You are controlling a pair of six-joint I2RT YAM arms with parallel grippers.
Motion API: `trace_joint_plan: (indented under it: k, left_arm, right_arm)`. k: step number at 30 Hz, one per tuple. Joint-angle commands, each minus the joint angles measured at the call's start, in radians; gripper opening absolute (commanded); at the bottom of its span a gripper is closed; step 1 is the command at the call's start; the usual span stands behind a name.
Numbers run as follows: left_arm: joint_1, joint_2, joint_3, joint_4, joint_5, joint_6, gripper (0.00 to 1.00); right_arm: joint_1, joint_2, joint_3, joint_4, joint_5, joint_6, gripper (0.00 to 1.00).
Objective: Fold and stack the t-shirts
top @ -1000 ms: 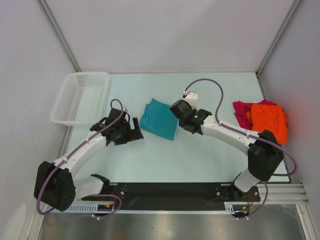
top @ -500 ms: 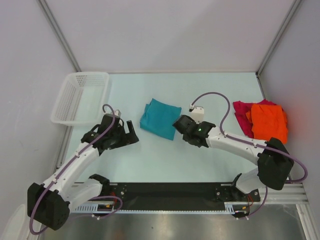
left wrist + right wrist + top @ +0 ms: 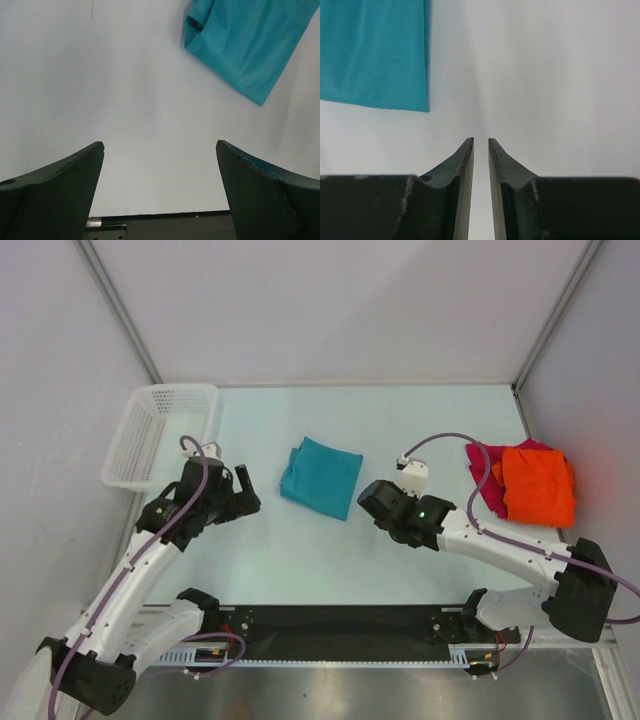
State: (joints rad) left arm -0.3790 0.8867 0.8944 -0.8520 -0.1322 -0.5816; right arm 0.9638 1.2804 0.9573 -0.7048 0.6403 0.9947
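A folded teal-blue t-shirt (image 3: 320, 477) lies flat at the table's middle; it also shows in the left wrist view (image 3: 245, 45) and the right wrist view (image 3: 370, 50). An orange t-shirt (image 3: 538, 485) lies crumpled over a magenta-red t-shirt (image 3: 483, 462) at the right edge. My left gripper (image 3: 247, 490) (image 3: 160, 145) stands wide open left of the teal shirt, apart from it, nothing between its fingers. My right gripper (image 3: 366, 499) (image 3: 481, 140) sits just right of the teal shirt's near corner, its jaws a narrow slit apart, with only bare table between them.
A white mesh basket (image 3: 160, 435) stands at the back left. A black mounting rail (image 3: 340, 620) runs along the near edge. Grey walls close in the table on three sides.
Both arms have drawn back from the teal shirt, the left one leftward, the right one rightward. The shirt has stayed where it was.
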Motion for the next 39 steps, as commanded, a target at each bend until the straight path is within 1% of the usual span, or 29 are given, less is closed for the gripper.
trace_joint_plan:
  k: [1, 5, 7, 8, 9, 10, 13, 15, 16, 18, 20, 22, 28, 31, 32, 33, 34, 35, 36, 37, 39]
  left_arm:
    - [0.009, 0.006, 0.095, -0.085, -0.118, 0.064, 1.00]
    - [0.011, 0.035, 0.147, -0.122, -0.149, 0.141, 1.00]
    - [0.014, 0.063, 0.190, -0.143, -0.145, 0.189, 0.99]
    - [0.014, 0.098, 0.208, -0.185, -0.161, 0.221, 0.99]
    - [0.014, 0.107, 0.242, -0.202, -0.209, 0.233, 1.00]
    - [0.014, 0.113, 0.257, -0.214, -0.239, 0.247, 0.99]
    - [0.015, 0.106, 0.323, -0.254, -0.355, 0.289, 1.00]
    - [0.015, 0.084, 0.354, -0.259, -0.359, 0.310, 1.00]
    - [0.022, 0.084, 0.392, -0.269, -0.398, 0.312, 1.00]
    - [0.028, 0.081, 0.446, -0.300, -0.429, 0.307, 1.00]
    - [0.029, 0.078, 0.468, -0.302, -0.454, 0.315, 1.00]
    - [0.032, 0.072, 0.488, -0.303, -0.474, 0.295, 1.00]
    - [0.042, 0.077, 0.472, -0.285, -0.419, 0.263, 0.99]
    - [0.052, 0.083, 0.454, -0.271, -0.394, 0.259, 1.00]
    - [0.058, 0.086, 0.446, -0.265, -0.383, 0.258, 1.00]
    - [0.075, 0.089, 0.433, -0.257, -0.348, 0.258, 1.00]
    - [0.086, 0.090, 0.423, -0.234, -0.328, 0.259, 0.99]
    - [0.098, 0.100, 0.413, -0.220, -0.305, 0.261, 1.00]
    - [0.127, 0.107, 0.399, -0.207, -0.261, 0.261, 0.99]
    - [0.140, 0.118, 0.396, -0.187, -0.236, 0.261, 0.99]
    - [0.150, 0.159, 0.393, -0.168, -0.215, 0.259, 0.99]
  right_arm:
    - [0.018, -0.030, 0.020, -0.091, 0.143, 0.062, 0.24]
    - [0.036, -0.004, 0.078, -0.205, 0.263, 0.076, 0.24]
    - [0.050, 0.035, 0.159, -0.341, 0.352, 0.116, 0.23]
    - [0.058, 0.048, 0.193, -0.395, 0.381, 0.142, 0.23]
    - [0.061, 0.057, 0.221, -0.479, 0.427, 0.172, 0.23]
    - [0.062, 0.060, 0.266, -0.514, 0.449, 0.189, 0.23]
    - [0.067, 0.042, 0.325, -0.588, 0.493, 0.183, 0.23]
    - [0.067, 0.020, 0.382, -0.620, 0.505, 0.168, 0.24]
    - [0.067, 0.014, 0.400, -0.634, 0.509, 0.167, 0.24]
    - [0.067, 0.007, 0.451, -0.679, 0.521, 0.170, 0.24]
    - [0.069, -0.003, 0.483, -0.715, 0.538, 0.186, 0.24]
    - [0.070, -0.009, 0.492, -0.716, 0.545, 0.183, 0.24]
    - [0.070, -0.036, 0.471, -0.671, 0.544, 0.167, 0.25]
    - [0.058, -0.042, 0.440, -0.639, 0.515, 0.151, 0.28]
    - [0.047, -0.049, 0.431, -0.601, 0.498, 0.119, 0.29]
    - [0.033, -0.067, 0.394, -0.561, 0.477, 0.083, 0.32]
    - [0.020, -0.079, 0.370, -0.512, 0.402, 0.035, 0.34]
    - [-0.035, -0.093, 0.345, -0.398, 0.351, -0.020, 0.36]
    - [-0.060, -0.104, 0.315, -0.348, 0.301, -0.081, 0.36]
    - [-0.085, -0.130, 0.258, -0.259, 0.218, -0.111, 0.35]
    - [-0.131, -0.148, 0.210, -0.196, 0.152, -0.149, 0.36]
